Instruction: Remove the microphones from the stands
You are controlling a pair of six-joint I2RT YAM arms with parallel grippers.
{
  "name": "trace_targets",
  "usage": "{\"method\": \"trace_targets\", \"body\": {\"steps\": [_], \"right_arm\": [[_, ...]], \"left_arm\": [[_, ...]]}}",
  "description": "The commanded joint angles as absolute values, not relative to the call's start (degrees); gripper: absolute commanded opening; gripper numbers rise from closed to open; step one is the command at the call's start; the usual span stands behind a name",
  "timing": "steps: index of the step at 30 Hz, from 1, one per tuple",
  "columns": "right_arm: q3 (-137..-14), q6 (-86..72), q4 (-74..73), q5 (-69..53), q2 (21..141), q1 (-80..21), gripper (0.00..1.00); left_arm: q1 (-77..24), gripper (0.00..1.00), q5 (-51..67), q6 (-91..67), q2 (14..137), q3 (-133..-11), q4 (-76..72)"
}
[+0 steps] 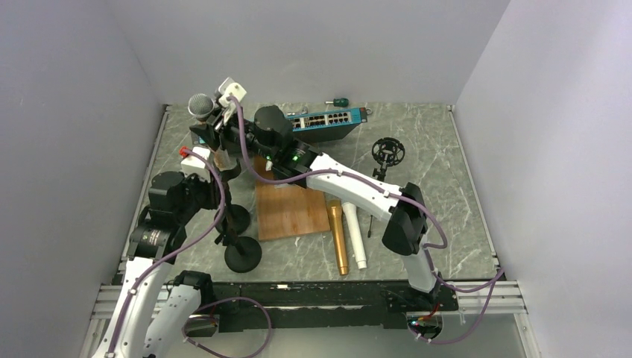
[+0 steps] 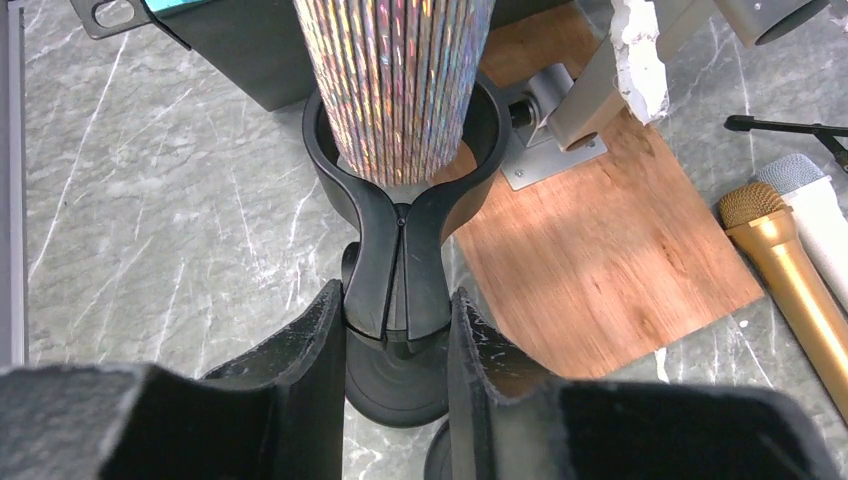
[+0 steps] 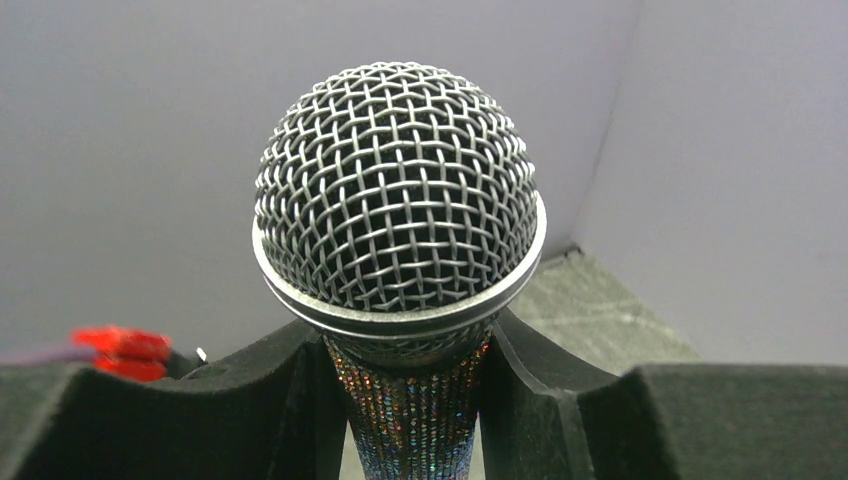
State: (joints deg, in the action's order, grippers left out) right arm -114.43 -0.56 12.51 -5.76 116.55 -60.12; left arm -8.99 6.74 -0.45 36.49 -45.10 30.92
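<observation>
Grey marble tabletop, seen from above: the glitter-handled microphone with a steel mesh head stands at the far left, and the white right arm reaches across to it. From the left wrist, the microphone's handle sits in the black stand clip, whose stem the left gripper pinches. From the right wrist, the right gripper clamps the handle just under the head.

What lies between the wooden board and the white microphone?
The gold microphone lies there, flat; the top external and left wrist views both show it.
</observation>
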Motion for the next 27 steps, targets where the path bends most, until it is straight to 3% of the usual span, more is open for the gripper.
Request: {"method": "trace_targets", "body": {"steps": [1,7,8,11,17,27], "right_arm": [[-122.7,-1.6,15.4,-3.5,115.3,-60.5,0.0],[-121.2,-1.1,14.6,10.5,109.9,-60.5,0.0],[-120.2,-1.6,14.0,12.7,107.9,-60.3,0.0],[-118.2,-4.6,4.8,13.9,99.9,-59.6,0.0],[-99.1,-8.4,-9.5,10.6,78.9,-59.3,0.0],[-65.4,-24.9,-27.7,5.3,52.7,-59.3,0.0]], "left_arm": [[-9.0,0.0,6.0,0.7,36.9,-43.4,29.3],[-9.0,0.0,4.5,-1.7,34.6,-41.2,29.8],[-8.9,0.06,3.6,-2.3,33.9,-40.8,29.8],[-9.0,0.5,1.4,-2.4,31.7,-40.1,30.0],[-9.0,0.99,1.1,-2.8,28.5,-41.0,30.3],[-9.0,0.99,3.5,-8.3,28.1,-49.4,33.1]]}}
